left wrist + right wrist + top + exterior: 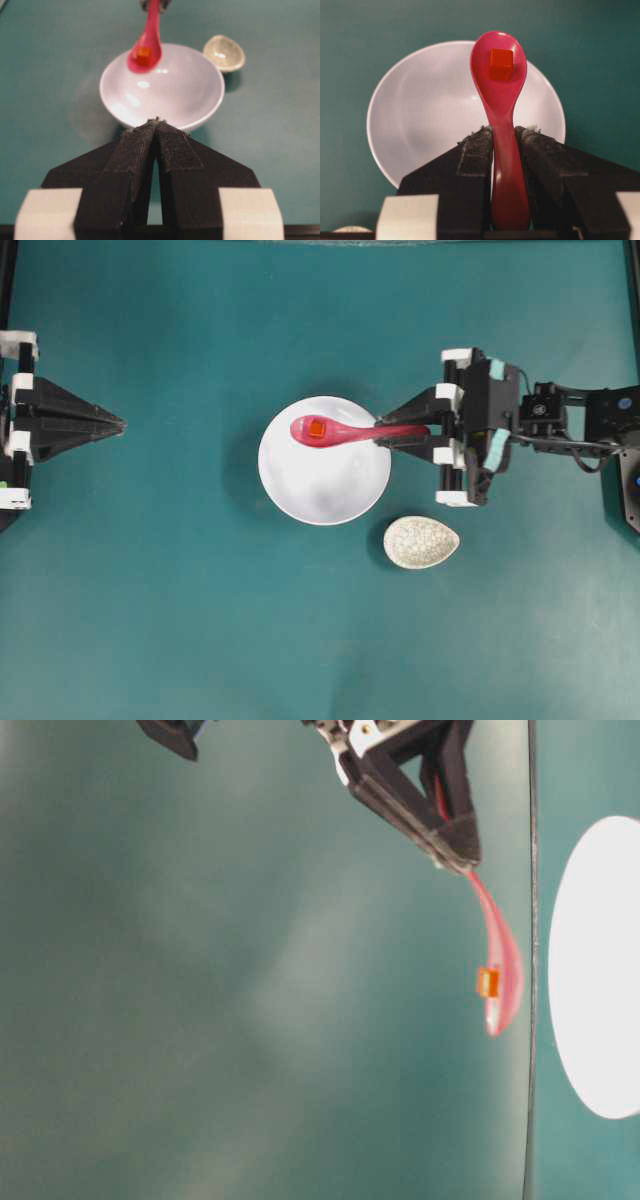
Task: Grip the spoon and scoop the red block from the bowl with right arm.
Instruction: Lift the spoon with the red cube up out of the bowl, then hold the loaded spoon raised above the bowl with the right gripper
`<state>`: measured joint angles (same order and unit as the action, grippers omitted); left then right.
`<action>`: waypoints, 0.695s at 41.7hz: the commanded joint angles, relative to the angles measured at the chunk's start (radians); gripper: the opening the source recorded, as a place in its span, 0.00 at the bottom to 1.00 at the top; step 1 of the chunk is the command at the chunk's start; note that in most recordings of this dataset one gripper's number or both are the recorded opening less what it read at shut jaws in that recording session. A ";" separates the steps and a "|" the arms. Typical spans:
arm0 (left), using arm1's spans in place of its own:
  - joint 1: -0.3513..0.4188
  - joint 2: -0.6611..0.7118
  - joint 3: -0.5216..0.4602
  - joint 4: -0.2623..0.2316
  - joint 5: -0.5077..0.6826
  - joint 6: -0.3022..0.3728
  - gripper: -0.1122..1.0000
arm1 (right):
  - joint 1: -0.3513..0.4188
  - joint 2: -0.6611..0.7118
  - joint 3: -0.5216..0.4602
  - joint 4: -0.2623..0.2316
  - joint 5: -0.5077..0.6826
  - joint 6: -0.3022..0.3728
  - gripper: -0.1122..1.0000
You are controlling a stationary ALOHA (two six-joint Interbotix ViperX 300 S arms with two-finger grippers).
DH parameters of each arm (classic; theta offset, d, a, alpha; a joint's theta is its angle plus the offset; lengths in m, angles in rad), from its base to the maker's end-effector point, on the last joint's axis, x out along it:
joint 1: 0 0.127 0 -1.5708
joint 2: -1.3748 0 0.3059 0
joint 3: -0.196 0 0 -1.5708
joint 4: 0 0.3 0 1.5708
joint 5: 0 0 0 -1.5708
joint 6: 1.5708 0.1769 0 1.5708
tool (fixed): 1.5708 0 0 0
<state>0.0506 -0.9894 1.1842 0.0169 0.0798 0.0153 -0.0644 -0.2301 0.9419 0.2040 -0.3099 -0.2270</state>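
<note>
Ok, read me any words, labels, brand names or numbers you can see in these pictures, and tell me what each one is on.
There is no readable text in any view.
The glossy pink-red soup spoon, the tiny red-orange cube in its scoop, and the large plain white bowl are unmarked.
The speckled grey-white teardrop spoon rest shows only a crackle pattern.
The right gripper, shut on the spoon's handle, and the closed left gripper carry no lettering.

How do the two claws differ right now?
The right claw is shut on the spoon handle, with the red block in its scoop; the left claw is shut on nothing. The right claw reaches the bowl rim; the left sits well clear. Both have black fingers.
</note>
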 commanded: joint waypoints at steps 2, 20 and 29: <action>0.003 0.017 -0.011 0.002 -0.006 0.002 0.10 | 0.003 -0.058 -0.011 0.002 0.015 0.002 0.31; 0.003 0.021 -0.009 0.003 -0.005 -0.005 0.10 | 0.003 -0.163 -0.029 0.002 0.129 0.002 0.31; 0.003 0.021 -0.009 0.002 -0.005 -0.003 0.10 | 0.003 -0.170 -0.046 0.005 0.160 0.003 0.31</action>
<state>0.0506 -0.9756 1.1858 0.0169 0.0798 0.0123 -0.0644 -0.3835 0.9250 0.2056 -0.1534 -0.2255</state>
